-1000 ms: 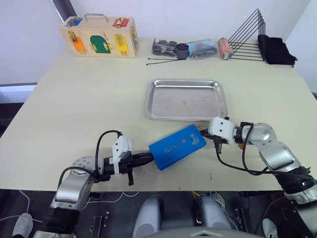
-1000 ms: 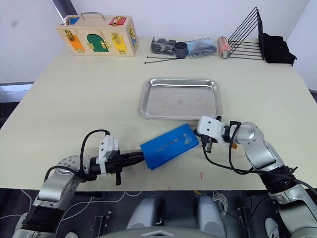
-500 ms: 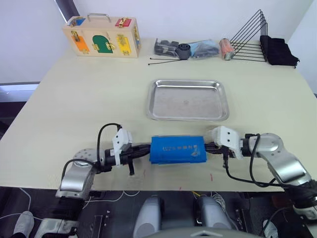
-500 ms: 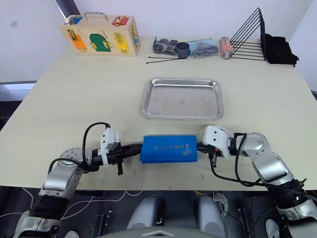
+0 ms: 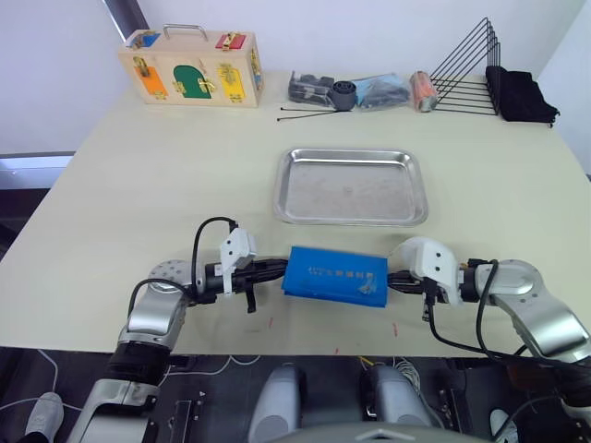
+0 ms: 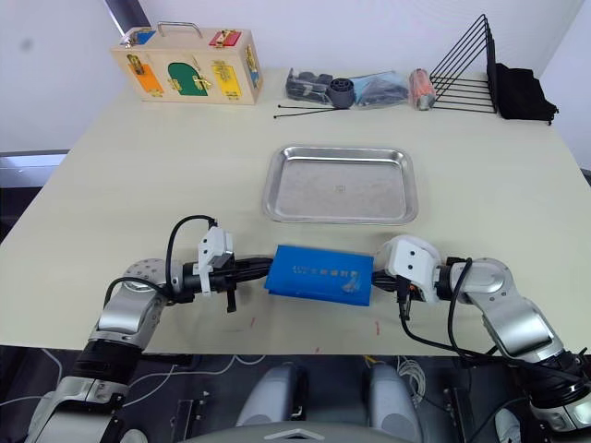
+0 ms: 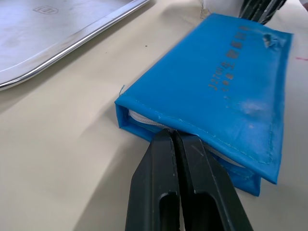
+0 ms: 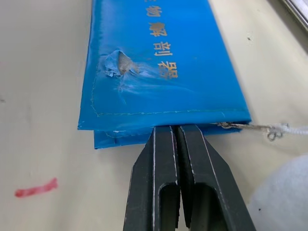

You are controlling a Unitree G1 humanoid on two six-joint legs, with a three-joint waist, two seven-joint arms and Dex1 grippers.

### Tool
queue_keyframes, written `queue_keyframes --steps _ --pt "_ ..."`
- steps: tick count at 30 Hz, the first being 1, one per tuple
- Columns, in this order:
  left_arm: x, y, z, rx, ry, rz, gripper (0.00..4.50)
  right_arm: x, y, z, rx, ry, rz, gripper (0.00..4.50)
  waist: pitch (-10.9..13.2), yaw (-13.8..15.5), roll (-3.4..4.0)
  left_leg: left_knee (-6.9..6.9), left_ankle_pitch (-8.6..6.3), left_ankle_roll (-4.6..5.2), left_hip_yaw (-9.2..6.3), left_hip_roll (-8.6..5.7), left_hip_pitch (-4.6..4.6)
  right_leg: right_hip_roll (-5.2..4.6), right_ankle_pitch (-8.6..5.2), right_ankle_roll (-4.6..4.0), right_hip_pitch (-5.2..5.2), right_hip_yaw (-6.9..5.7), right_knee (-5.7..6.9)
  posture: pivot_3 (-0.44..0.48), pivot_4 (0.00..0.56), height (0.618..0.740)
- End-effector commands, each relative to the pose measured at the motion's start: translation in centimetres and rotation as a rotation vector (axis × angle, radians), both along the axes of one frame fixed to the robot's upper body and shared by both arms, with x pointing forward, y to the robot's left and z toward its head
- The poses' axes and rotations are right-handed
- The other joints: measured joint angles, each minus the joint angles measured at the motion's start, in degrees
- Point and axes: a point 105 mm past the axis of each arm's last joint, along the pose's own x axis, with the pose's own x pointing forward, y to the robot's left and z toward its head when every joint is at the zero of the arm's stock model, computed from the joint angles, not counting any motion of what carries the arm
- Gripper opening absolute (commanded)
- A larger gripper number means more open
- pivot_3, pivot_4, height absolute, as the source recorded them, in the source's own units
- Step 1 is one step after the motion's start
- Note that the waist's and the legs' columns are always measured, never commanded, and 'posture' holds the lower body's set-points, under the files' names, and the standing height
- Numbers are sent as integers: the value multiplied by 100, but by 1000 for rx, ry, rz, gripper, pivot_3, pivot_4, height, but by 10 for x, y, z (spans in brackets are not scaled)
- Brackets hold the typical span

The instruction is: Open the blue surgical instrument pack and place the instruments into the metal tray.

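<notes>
The blue surgical instrument pack (image 5: 335,273) lies almost level near the table's front edge, closed, with print on its upper face. My left gripper (image 5: 281,273) is shut on its left end, and the fingers (image 7: 169,159) pinch the lower seam. At the opposite end my right gripper (image 5: 391,281) is shut on the pack's edge (image 8: 163,120), beside a small zipper pull with a white cord (image 8: 269,130). The metal tray (image 5: 349,187) sits empty just beyond the pack. The instruments are out of view.
Along the far edge stand a wooden latch box (image 5: 191,66), a cluster of small dark parts (image 5: 355,90), thin black rods (image 5: 305,113), a black wire rack (image 5: 466,69) and a black cloth (image 5: 522,95). Small red marks (image 8: 36,187) dot the table near the pack.
The pack has swung from a tilt, right end toward the tray, to almost level. Both grippers moved with it and stayed shut on its ends.
</notes>
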Motion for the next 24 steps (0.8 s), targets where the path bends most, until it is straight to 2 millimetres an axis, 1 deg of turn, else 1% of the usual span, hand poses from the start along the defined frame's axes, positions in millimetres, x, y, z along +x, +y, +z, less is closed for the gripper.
queue_keyframes --steps 1,4,8,11,13,15,17,18,19,20,21,22,23,24 --pt "-5 -7 -4 4 6 -30 121 -2 -7 3 13 4 -17 111 0 2 0 0 0 0 0 0 0 0 0 0 0 0 0 0 150 740" --pt "-4 -3 -5 11 3 4 121 -5 -18 3 15 11 -39 111 0 6 -1 0 0 0 1 0 0 -1 0 0 0 0 0 0 150 740" --pt "-4 13 -5 26 22 67 121 -8 -28 16 94 0 -58 111 0 -20 -1 0 0 0 -1 0 0 0 0 0 0 1 -1 0 150 740" --pt "-4 23 2 27 4 88 121 -14 -35 22 145 0 -55 111 0 -61 0 -2 0 0 -2 3 6 4 0 0 0 5 2 0 150 740" --pt "-5 29 9 28 -19 87 121 -19 -34 27 198 -16 -40 111 0 -59 0 -2 0 0 -4 4 6 7 0 0 0 5 3 0 150 740" --pt "-8 36 17 35 -43 72 121 -29 -28 31 251 -20 22 111 0 -59 -1 -2 0 0 -4 4 5 7 0 0 -1 4 2 0 150 740" --pt "-10 41 28 43 -76 47 121 -39 -21 30 287 -38 87 111 1 -44 -1 -3 0 0 -4 5 4 6 0 0 -1 4 2 0 150 740" --pt "-11 43 32 46 -89 33 121 -41 -18 29 298 -53 102 111 1 -36 -1 -2 0 0 -4 5 4 6 0 0 -1 3 1 0 150 740" --pt "-14 43 38 41 -97 5 0 -42 -14 28 307 -76 121 618 1 -34 -2 -2 0 0 -3 5 3 5 0 0 -1 2 1 0 150 740" --pt "-17 43 42 35 -101 -20 0 -43 -12 27 312 -94 137 944 1 -33 -2 -1 0 0 -2 5 3 4 0 0 0 2 1 0 150 740" --pt "-19 42 46 29 -104 -40 0 -43 -10 26 313 -111 151 1494 1 -31 -2 -1 0 0 0 4 2 3 0 1 0 3 1 0 150 740" --pt "-23 42 50 24 -102 -77 0 -44 -8 24 312 -131 169 1660 1 -31 -2 -1 0 0 0 4 2 3 -1 1 -1 3 0 0 150 740" --pt "-27 42 52 25 -102 -112 566 -45 -6 23 314 -154 192 2349 1 -31 -2 -1 0 0 -1 4 2 4 -1 1 0 2 0 0 150 740" --pt "-30 42 55 35 -103 -146 702 -45 -4 22 319 -185 210 2626 1 -31 -2 -1 0 0 0 4 2 4 -1 0 0 2 0 0 150 740"
